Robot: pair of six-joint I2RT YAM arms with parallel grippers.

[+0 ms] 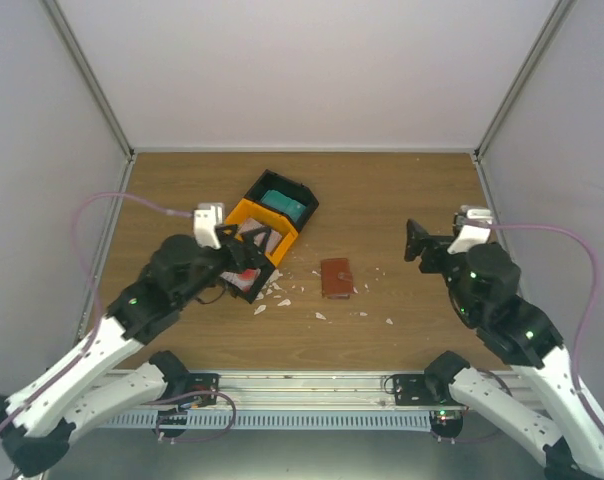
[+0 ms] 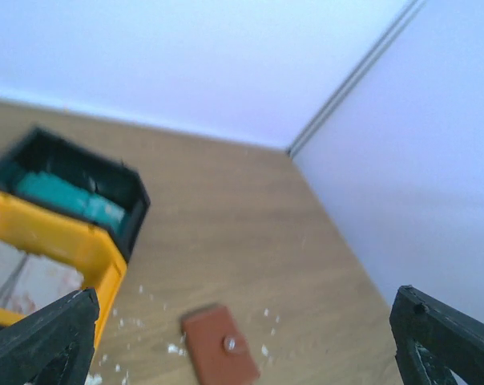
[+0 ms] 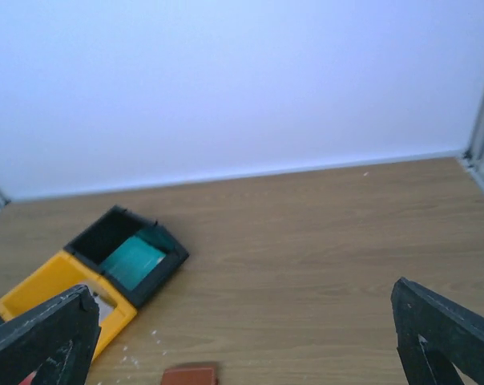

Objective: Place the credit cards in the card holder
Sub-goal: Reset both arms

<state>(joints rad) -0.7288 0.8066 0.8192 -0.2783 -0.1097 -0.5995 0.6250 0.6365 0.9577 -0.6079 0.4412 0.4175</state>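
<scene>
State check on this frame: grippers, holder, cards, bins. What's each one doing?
left gripper: open, empty, by the bins
right gripper: open, empty
card holder: closed, lying flat on the table, not held
teal cards: inside the black bin
whitish cards: inside the orange bin, blurred
white scraps: scattered loose around the holder

No legible text, labels, brands or numbers in any view. Red marks on whitish credit cards (image 2: 35, 282) inside orange bin (image 2: 74, 241), too blurred to read.
</scene>
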